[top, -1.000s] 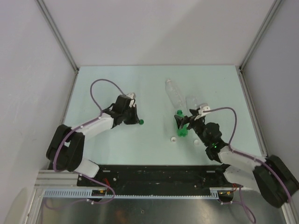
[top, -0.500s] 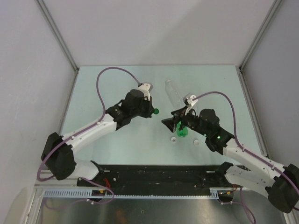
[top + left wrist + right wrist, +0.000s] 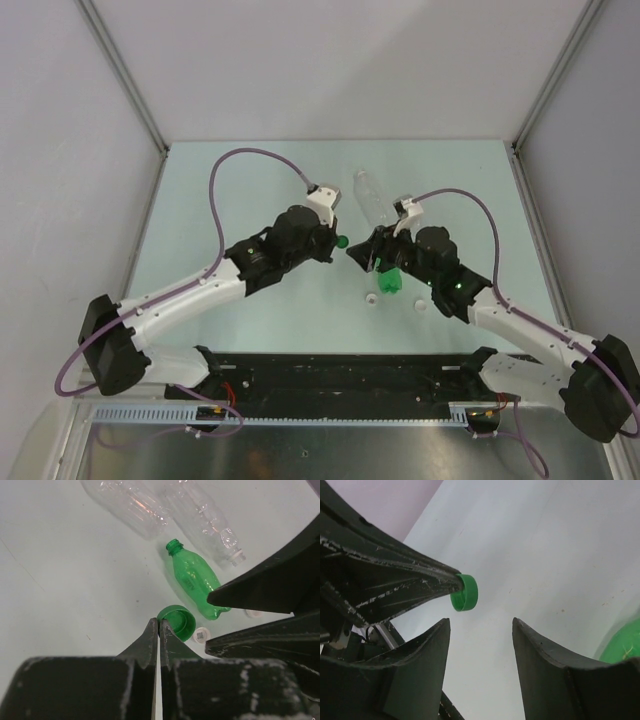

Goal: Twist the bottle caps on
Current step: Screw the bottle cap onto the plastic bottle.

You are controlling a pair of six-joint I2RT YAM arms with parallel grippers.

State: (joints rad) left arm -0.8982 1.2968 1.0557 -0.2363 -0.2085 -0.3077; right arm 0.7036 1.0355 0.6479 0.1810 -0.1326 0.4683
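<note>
Starts at the left with the left fingers (image 3: 158, 630): pressed fully together, tips pinching the rim of the green cap (image 3: 177, 621). Holds that cap with its hollow side toward the left wrist camera, up off the counter (image 3: 60, 580) and just short of the right fingers (image 3: 360, 256). Grips nothing else.

Shows the right fingers parted partway, with a plain gap between them and nothing inside it. Aims them at the green cap, which sits beyond their tips, apart from both.

Finds the green bottle (image 3: 195, 582) lying on its side on the counter below the two arms, mouth open and bare, base tucked under the right fingers. Cannot settle from these angles whether those fingers touch it; looks as if they hang above it.

Puts the near white cap (image 3: 201, 635) flat on the counter by the bottle's base, and the far white cap (image 3: 254, 613) further right, half hidden behind a right finger.

Sets the left clear bottle (image 3: 132, 505) and the right clear bottle (image 3: 205, 517) lying side by side beyond the green one, the right one's neck bare.
</note>
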